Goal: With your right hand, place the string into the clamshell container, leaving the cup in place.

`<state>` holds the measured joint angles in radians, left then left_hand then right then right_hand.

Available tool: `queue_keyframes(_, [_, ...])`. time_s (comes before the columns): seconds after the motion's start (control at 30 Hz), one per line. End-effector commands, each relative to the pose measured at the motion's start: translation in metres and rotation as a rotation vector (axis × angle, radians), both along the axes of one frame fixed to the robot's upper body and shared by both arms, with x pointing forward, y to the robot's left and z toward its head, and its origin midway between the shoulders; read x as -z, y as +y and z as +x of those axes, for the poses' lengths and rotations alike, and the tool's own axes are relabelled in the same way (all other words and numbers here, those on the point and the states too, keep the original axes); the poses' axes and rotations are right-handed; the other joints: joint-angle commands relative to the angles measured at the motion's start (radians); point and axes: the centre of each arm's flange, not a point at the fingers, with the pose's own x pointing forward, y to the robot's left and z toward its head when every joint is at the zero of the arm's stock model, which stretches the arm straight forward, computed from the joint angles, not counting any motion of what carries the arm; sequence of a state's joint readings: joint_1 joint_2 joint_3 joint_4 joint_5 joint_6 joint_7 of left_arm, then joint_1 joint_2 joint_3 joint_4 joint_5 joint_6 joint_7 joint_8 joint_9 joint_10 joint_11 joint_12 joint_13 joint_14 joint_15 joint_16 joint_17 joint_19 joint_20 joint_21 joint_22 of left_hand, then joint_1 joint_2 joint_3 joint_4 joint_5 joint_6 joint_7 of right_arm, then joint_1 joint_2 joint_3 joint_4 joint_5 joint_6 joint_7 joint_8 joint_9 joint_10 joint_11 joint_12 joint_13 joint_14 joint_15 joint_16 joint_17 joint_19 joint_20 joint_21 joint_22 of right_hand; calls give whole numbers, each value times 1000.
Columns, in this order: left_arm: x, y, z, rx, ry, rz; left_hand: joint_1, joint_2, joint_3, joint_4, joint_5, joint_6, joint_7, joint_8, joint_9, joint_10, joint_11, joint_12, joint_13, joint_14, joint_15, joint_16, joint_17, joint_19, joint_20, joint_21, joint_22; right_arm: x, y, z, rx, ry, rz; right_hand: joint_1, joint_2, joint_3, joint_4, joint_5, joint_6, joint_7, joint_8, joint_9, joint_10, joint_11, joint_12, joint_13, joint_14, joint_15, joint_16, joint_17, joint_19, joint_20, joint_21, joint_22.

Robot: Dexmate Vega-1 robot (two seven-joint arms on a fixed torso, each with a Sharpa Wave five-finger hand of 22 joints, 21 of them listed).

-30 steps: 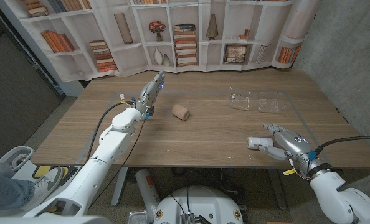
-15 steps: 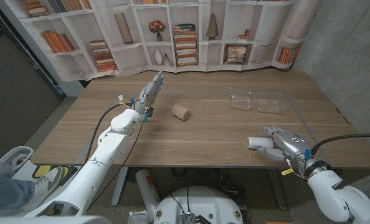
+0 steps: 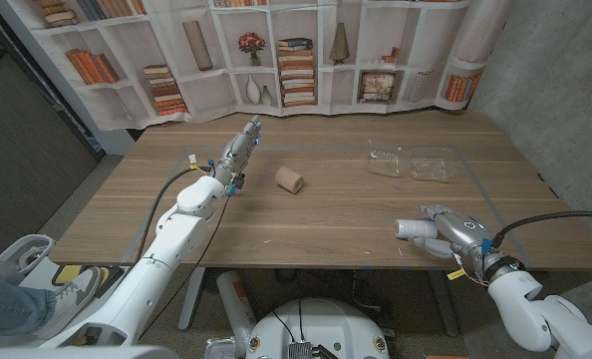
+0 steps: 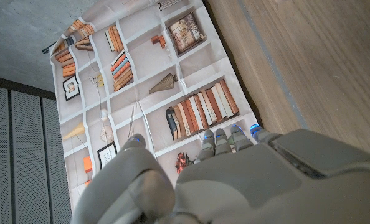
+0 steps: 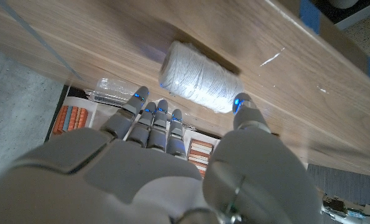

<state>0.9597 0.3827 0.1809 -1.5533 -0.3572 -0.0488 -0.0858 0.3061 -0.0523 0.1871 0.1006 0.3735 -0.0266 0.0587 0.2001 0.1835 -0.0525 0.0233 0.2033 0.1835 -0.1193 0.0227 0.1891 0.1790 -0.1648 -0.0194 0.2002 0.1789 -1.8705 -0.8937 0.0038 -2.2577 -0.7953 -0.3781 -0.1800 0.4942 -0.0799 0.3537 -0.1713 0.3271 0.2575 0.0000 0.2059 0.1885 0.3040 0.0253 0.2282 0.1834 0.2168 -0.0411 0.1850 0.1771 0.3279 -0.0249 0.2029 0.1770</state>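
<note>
Reaching for the string (image 3: 410, 229) is the step in hand, the right hand (image 3: 450, 235) spread just beside it, ungrasped; closure around it is called for next.

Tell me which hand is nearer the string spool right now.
Right. The right hand sits at the spool of white string near the table's front edge, fingers alongside it. The left hand is far across the table, beyond the cup.

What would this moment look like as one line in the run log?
right hand: beside string spool, grip unclear | left hand: empty | clamshell container: open, no string | cup: on its side, untouched
</note>
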Motion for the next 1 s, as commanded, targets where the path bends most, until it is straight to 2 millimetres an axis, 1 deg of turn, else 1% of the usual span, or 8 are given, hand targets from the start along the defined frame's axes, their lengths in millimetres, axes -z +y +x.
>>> queue_keyframes(0.03, [1, 4, 5, -4, 14, -1, 5, 13, -7, -1, 6, 3, 3, -3, 4, -2, -4, -2, 3, -4, 2, -2, 3, -6, 2, -1, 3, 2, -3, 11, 17, 19, 6, 18, 0, 11, -1, 6, 11, -3, 7, 2, 11, 2, 4, 4, 15, 0, 5, 3, 10, 2, -2, 0])
queue_keyframes(0.33, [3, 5, 11, -3, 27, -7, 5, 13, -8, -1, 6, 3, 4, -3, 4, -3, -1, -2, 3, -4, 2, -2, 3, -7, 3, -1, 3, 4, -5, 17, 33, 19, 14, 33, -1, 15, 1, 8, 29, -7, 11, 2, 28, -2, 8, 4, 29, -6, 8, 3, 17, 1, 0, 1])
queue_keyframes(0.53, [2, 5, 15, 3, 27, -6, 5, 14, -9, -1, 6, 3, 4, -3, 4, -2, -3, -2, 3, -4, 2, -2, 3, -7, 3, -1, 3, 7, -7, 19, 42, 11, 14, 49, -2, 19, 4, 10, 55, -15, 17, 2, 49, -12, 14, 4, 50, -18, 13, 3, 25, 0, 1, 2])
queue_keyframes(0.7, [-1, 4, 17, 4, 24, -2, 6, 15, -10, -1, 7, 2, 4, -3, 4, -2, -2, -2, 3, -4, 2, -2, 3, -7, 3, -1, 3, 11, -9, 21, 58, 12, 20, 59, -3, 22, 6, 11, 79, -22, 24, 3, 67, -19, 19, 4, 64, -21, 15, 3, 35, -3, 3, 2])
queue_keyframes(0.73, [-1, 4, 17, 5, 24, -1, 6, 15, -10, -1, 7, 3, 3, -3, 4, -2, -2, -2, 3, -4, 1, -2, 3, -7, 3, -1, 3, 12, -9, 21, 61, 12, 20, 61, -4, 22, 6, 11, 82, -21, 24, 3, 71, -24, 20, 4, 65, -21, 14, 3, 36, -3, 3, 2])
queue_keyframes(0.87, [-2, 4, 18, 3, 24, -2, 6, 15, -11, -1, 7, 3, 4, -3, 4, -2, -3, -2, 3, -4, 2, -2, 3, -7, 2, 0, 3, 14, -9, 23, 70, 6, 23, 78, -2, 28, 9, 13, 125, -31, 34, 3, 95, -32, 26, 4, 89, -36, 17, 4, 50, -7, 6, 3])
queue_keyframes(0.9, [-1, 4, 18, 4, 25, -3, 6, 15, -11, -1, 7, 4, 4, -3, 4, -2, -3, -2, 3, -4, 1, -2, 3, -7, 2, 0, 3, 15, -9, 23, 73, 3, 20, 83, -1, 30, 10, 13, 141, -39, 37, 3, 106, -35, 28, 4, 97, -38, 17, 4, 54, -7, 6, 3])
queue_keyframes(1.0, [-1, 4, 18, 3, 24, -1, 6, 16, -12, -1, 7, 4, 4, -3, 4, -1, -3, -2, 3, -4, 2, -2, 3, -7, 3, 0, 3, 16, -10, 24, 77, 0, 20, 93, 0, 33, 12, 12, 172, -50, 43, 3, 131, -44, 34, 4, 115, -43, 19, 4, 61, -8, 7, 3])
